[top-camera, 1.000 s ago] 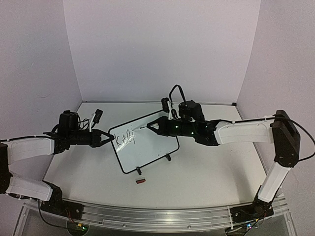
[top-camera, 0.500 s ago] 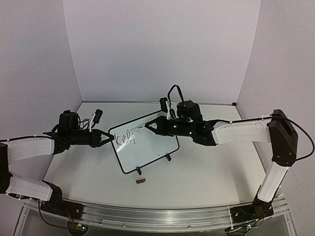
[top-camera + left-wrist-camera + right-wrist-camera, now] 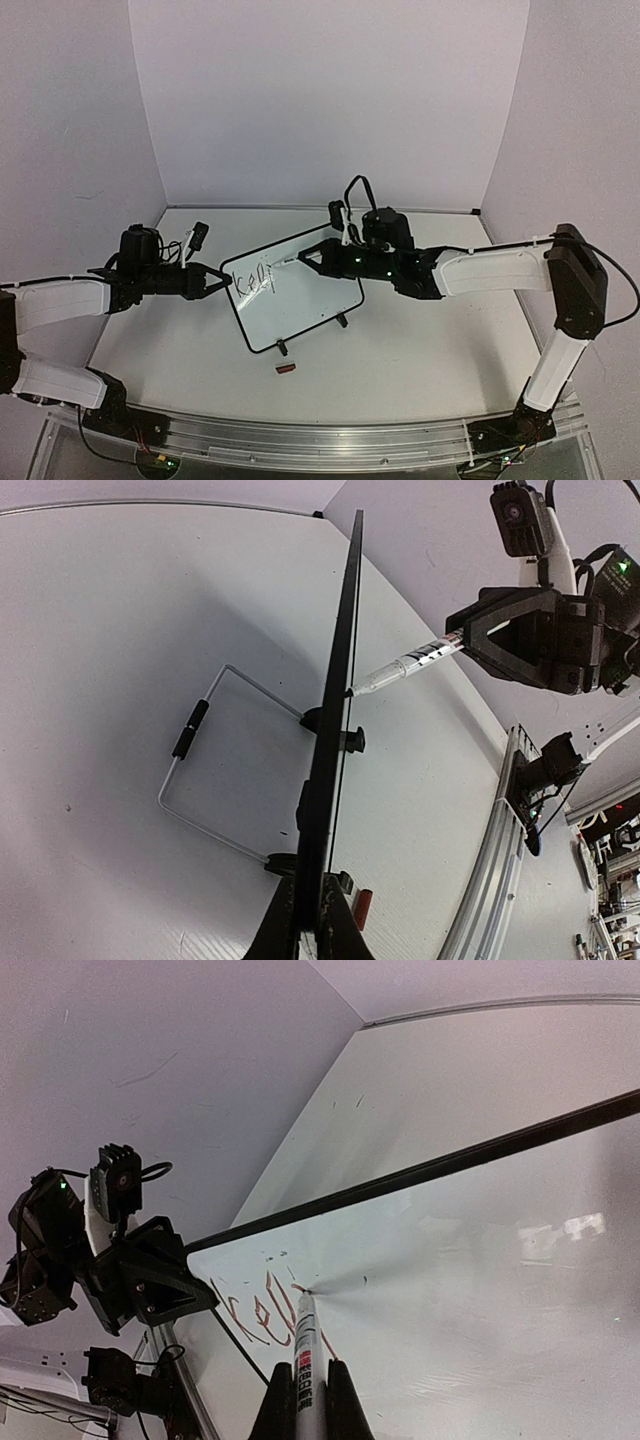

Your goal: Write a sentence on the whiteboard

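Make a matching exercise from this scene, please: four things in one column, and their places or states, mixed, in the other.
1 marker
2 left pincer
3 red cap
4 wire stand

A on the table, in front of the board
B tip on the board's face
C behind the board
D shut on the board's edge

Pairs: 1-B, 2-D, 3-A, 4-C

The left arm (image 3: 60,303) and right arm (image 3: 495,270) were clad in white shells with black joints; the left claw (image 3: 228,283) and right claw (image 3: 303,257) were black. A black cable (image 3: 352,185) was looped over the right wrist.
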Available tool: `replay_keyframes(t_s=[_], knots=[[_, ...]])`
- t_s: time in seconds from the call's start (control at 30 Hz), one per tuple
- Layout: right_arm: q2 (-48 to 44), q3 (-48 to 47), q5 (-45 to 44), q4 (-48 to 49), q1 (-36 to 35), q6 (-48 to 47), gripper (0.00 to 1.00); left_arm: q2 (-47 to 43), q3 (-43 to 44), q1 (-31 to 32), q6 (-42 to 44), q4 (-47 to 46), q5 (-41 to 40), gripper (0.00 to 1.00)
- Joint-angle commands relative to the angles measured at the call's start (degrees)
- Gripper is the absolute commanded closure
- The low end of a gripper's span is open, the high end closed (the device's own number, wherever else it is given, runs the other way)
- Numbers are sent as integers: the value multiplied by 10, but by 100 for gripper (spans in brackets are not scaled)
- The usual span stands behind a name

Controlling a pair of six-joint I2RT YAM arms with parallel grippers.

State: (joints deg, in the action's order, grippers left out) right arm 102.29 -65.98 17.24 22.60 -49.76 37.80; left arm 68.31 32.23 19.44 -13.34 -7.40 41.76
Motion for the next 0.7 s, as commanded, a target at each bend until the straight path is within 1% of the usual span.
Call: replay_keyframes(t_s=[0.0,0.2,0.4,0.67], knots=[[-32,19,-31,5,7,0,100,-4,15,-4,29,15,-43,100],[-33,24,-26,2,7,1,100,-5,16,-4,28,16,-43,100],[-14,10,8,0,7,2,100,-5,16,-5,28,16,-42,100],[5,3,29,0,4,8,100,-5,17,-4,28,15,-43,100]])
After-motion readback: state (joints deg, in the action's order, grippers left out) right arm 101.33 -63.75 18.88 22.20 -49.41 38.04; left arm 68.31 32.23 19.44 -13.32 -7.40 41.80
